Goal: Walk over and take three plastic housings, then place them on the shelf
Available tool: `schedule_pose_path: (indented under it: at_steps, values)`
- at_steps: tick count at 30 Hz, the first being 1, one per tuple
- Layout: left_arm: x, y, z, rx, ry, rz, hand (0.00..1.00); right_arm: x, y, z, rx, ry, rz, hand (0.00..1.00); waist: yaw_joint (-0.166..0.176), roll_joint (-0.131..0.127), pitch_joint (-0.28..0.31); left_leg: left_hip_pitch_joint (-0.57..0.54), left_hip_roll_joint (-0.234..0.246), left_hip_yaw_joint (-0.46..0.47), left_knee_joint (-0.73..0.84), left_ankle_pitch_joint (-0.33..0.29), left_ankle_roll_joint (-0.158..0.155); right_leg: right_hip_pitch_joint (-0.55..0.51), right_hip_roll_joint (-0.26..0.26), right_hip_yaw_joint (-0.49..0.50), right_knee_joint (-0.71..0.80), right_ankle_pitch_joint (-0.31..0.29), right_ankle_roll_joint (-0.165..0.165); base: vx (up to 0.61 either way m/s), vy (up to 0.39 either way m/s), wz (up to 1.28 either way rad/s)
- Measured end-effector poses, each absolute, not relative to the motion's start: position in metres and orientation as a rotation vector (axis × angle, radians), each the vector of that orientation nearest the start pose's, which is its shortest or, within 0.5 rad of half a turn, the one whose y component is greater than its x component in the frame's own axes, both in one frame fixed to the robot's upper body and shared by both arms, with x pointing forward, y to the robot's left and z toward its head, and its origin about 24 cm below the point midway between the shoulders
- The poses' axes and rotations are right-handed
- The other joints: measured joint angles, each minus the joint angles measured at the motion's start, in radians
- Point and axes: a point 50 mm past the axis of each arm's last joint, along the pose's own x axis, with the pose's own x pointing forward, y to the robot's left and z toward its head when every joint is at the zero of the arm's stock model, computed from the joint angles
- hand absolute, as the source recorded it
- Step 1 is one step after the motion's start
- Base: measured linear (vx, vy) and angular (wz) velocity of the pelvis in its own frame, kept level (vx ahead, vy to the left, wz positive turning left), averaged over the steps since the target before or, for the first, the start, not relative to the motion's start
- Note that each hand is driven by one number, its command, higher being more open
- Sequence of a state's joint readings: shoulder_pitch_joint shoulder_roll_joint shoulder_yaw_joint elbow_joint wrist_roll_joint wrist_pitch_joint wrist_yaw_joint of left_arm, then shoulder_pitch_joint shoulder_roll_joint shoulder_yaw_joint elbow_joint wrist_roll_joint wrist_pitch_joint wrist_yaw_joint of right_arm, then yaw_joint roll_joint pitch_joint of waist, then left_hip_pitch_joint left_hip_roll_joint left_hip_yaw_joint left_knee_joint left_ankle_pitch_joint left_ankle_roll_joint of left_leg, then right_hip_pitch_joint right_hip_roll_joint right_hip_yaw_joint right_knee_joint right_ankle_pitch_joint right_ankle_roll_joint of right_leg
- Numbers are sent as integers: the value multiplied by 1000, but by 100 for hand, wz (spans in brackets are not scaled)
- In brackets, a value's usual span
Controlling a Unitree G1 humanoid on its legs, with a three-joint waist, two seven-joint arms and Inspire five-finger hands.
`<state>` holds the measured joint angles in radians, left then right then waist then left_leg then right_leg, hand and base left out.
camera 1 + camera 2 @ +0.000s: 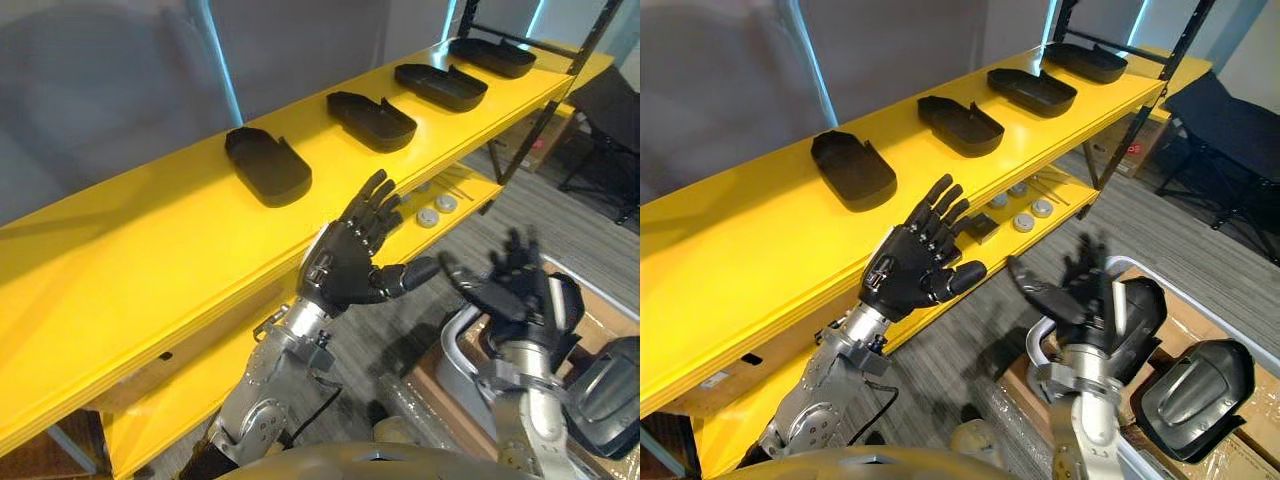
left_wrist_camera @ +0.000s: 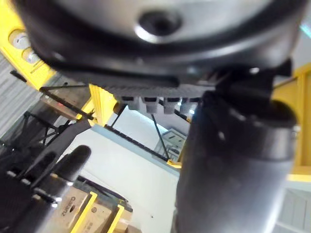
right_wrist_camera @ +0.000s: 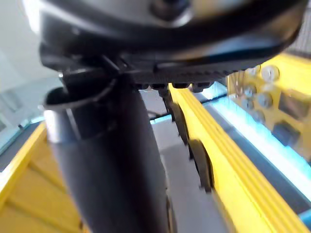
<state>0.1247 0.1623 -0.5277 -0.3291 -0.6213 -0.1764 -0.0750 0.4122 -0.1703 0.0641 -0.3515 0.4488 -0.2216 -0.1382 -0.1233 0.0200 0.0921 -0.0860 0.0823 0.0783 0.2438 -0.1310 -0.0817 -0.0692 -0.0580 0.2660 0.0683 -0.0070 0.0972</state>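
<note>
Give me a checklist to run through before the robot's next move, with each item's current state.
1. Left robot hand empty, fingers straight: ok.
2. Right robot hand empty, open: ok.
3. Four housings lying apart in a row on the top shelf: ok.
4. Bare space at the row's left end: ok.
5. Spare housing at lower right within reach: cannot tell.

The long yellow shelf board (image 1: 120,290) runs off the left edge of both head views, and it hides most of the lower yellow board (image 1: 1070,205). The small round grey discs (image 1: 427,218) lying there are too small to identify. The farthest black plastic housing (image 1: 1085,62) sits partly in front of a black frame bar (image 1: 520,38). The right edge cuts off a dark grey moulded cover (image 1: 610,395). In the right wrist view, the dark shapes (image 3: 201,162) along the yellow edge are too blurred to make out.
</note>
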Motion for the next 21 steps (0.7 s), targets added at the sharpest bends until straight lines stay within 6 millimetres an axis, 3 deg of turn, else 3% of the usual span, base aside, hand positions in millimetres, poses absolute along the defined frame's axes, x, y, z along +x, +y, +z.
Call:
schedule_pose_path:
  at_steps: [1,4,6,9,11,12,15,17,19,20,21]
  values:
    - [194,66,90,-612,-181,-542,100,177,-172,61,325,-133,-91,100,27,12,-7,-33,6,-36,79,-42,4,-3,19,9,1,2,-4,11,30,-27]
    - [191,69,91,-576,-208,-514,100,180,-151,57,401,-80,-26,100,69,18,-11,-67,24,-43,170,-88,11,-19,42,12,45,2,-3,24,43,-12]
    - [191,70,95,-529,-247,-504,100,176,-142,51,445,-38,-38,100,72,8,-2,-71,33,-53,213,-115,15,-33,57,18,92,2,-1,13,89,-27]
    - [190,70,101,-520,-280,-510,100,157,-147,37,492,21,-119,100,68,-17,44,-16,60,0,260,-160,29,-52,80,-15,201,2,3,-50,109,-81]
    - [188,70,103,-523,-286,-509,100,144,-155,29,476,57,-127,100,81,-40,65,19,67,95,258,-173,47,-48,43,-122,172,-7,0,-203,60,-123]
    - [188,70,103,-529,-284,-501,100,143,-158,28,466,60,-101,100,72,-36,71,23,86,141,256,-176,69,-63,22,-174,194,-13,-11,-225,94,-113]
    - [192,75,100,-514,-262,-463,100,150,-154,27,463,30,-27,100,73,-34,69,35,124,235,176,-120,72,-112,-47,-293,319,-40,-28,-137,27,-93]
    - [195,81,96,-498,-242,-433,100,164,-146,25,462,25,14,100,84,-28,72,43,156,271,145,-87,56,-105,-109,-349,411,-62,-65,-85,-142,-76]
    - [198,88,92,-481,-231,-393,100,176,-136,20,463,43,32,100,99,-32,73,42,188,288,145,-70,28,-69,-204,-393,489,-59,-92,-73,-268,-53]
    - [200,96,90,-471,-223,-361,100,183,-129,18,465,56,36,100,103,-53,75,40,198,284,144,-58,-6,-32,-255,-428,478,46,-123,-79,-292,-28]
    - [201,98,89,-468,-213,-355,100,185,-127,17,463,62,30,100,104,-44,81,39,205,261,131,-50,-21,-39,-232,-458,486,51,-123,-93,-295,-46]
